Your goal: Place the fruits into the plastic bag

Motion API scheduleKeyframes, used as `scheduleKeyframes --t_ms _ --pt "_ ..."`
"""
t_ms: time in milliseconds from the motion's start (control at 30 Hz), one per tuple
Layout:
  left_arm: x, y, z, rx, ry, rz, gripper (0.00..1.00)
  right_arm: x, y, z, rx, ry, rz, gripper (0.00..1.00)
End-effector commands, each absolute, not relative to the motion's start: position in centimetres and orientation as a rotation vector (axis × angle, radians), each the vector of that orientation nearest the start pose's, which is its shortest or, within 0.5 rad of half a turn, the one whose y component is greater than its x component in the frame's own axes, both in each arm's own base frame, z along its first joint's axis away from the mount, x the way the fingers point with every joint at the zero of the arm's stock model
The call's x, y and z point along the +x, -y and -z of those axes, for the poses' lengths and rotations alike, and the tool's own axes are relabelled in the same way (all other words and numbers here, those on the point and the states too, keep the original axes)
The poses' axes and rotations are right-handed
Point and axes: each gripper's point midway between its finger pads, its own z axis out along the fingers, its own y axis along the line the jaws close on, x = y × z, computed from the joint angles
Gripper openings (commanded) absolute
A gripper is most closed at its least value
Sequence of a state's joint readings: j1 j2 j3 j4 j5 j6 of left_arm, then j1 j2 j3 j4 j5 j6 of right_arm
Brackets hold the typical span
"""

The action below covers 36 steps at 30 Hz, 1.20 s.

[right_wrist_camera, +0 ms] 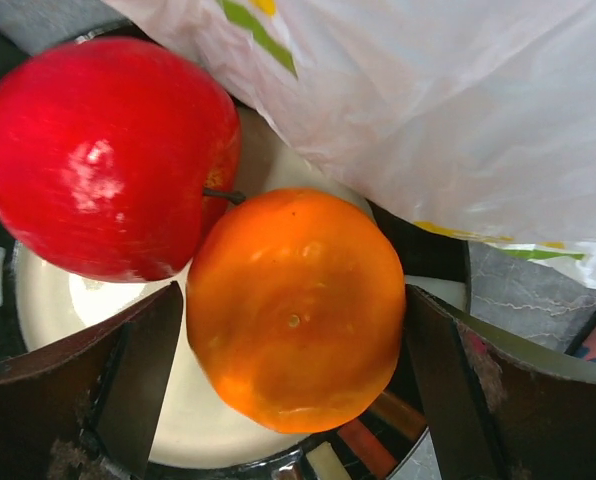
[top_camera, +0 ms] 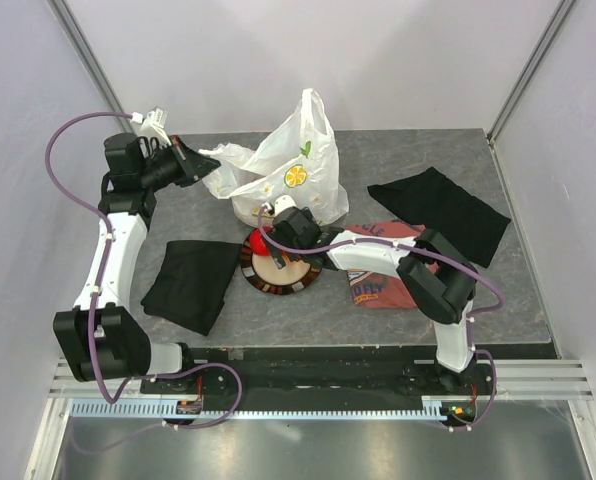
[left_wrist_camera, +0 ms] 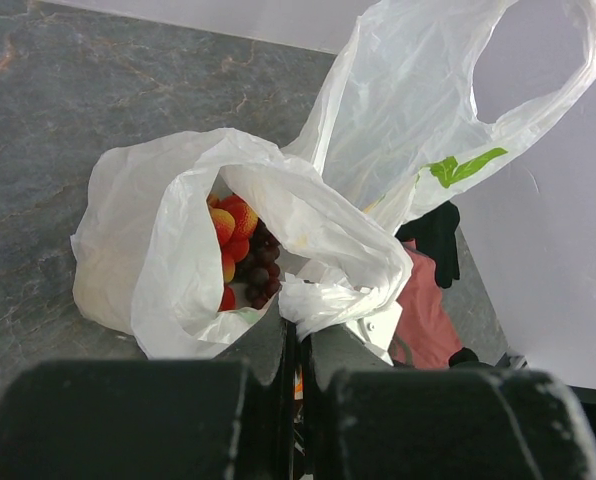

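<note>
Left gripper (left_wrist_camera: 298, 345): jaws together, pinching the rim of the thin white crinkly plastic bag (left_wrist_camera: 178, 200), likely holding its mouth open for loading.
Right gripper (right_wrist_camera: 290, 330): jaws apart, straddling the round orange fruit (right_wrist_camera: 296, 310), apparently lining up a grasp.
Round beige plate (right_wrist_camera: 58, 310): carrying that orange fruit and a glossy red apple (right_wrist_camera: 98, 160), the two touching.
Bag contents: small red-yellow fruits (left_wrist_camera: 228, 235) and dark grapes (left_wrist_camera: 261, 270) are lying inside.

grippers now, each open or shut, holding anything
left gripper: closed, pinching the plastic bag at its rim.
right gripper: open, straddling the orange.
</note>
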<state>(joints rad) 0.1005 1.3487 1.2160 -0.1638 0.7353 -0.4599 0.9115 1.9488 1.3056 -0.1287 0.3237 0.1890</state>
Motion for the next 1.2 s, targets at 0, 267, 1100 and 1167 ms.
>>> scheduleKeyframes --t_ms 0,267,1100,1167 --pt "39.9 9.0 -31.1 0.023 -1.872 0.917 0.01 35.1 -36.3 -6.8 -0.645 -2.178 -0.172 0.97" --pt "39.9 9.0 -31.0 0.017 -1.876 0.921 0.02 34.1 -35.1 -7.1 -0.642 -2.184 -0.171 0.65" --pt "39.7 9.1 -31.3 0.02 -1.866 0.931 0.02 32.1 -40.5 -35.2 -0.649 -1.553 -0.609 0.44" --pt "39.7 9.1 -31.3 0.023 -1.864 0.932 0.01 34.5 -41.0 -35.3 -0.63 -1.556 -0.58 0.44"
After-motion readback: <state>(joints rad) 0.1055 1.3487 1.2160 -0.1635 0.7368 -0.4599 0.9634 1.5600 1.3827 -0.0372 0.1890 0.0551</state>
